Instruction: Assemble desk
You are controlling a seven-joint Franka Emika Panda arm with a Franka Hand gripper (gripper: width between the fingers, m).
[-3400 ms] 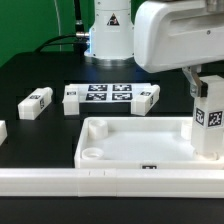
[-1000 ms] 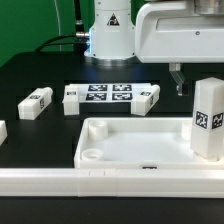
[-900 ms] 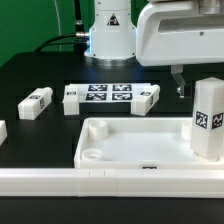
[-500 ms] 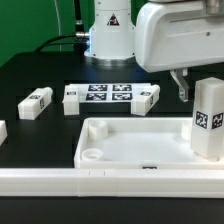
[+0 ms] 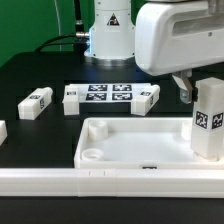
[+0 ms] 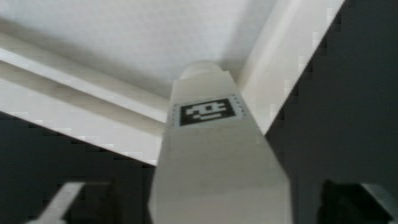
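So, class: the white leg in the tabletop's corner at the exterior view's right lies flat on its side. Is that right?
No. The leg stands upright in that corner of the tabletop, as the exterior view shows.

leg (image 5: 209, 122) upright in desk (image 5: 135, 146) corner, exterior view's right | round socket (image 5: 90, 156) in near corner, exterior view's left | loose legs (image 5: 36, 101) beyond far edge

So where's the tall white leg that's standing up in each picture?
Exterior view: the leg stands upright at the exterior view's right, on the tabletop corner.
Wrist view: the leg fills the centre, seen from above.
Shared landmark: the square tag on the leg.
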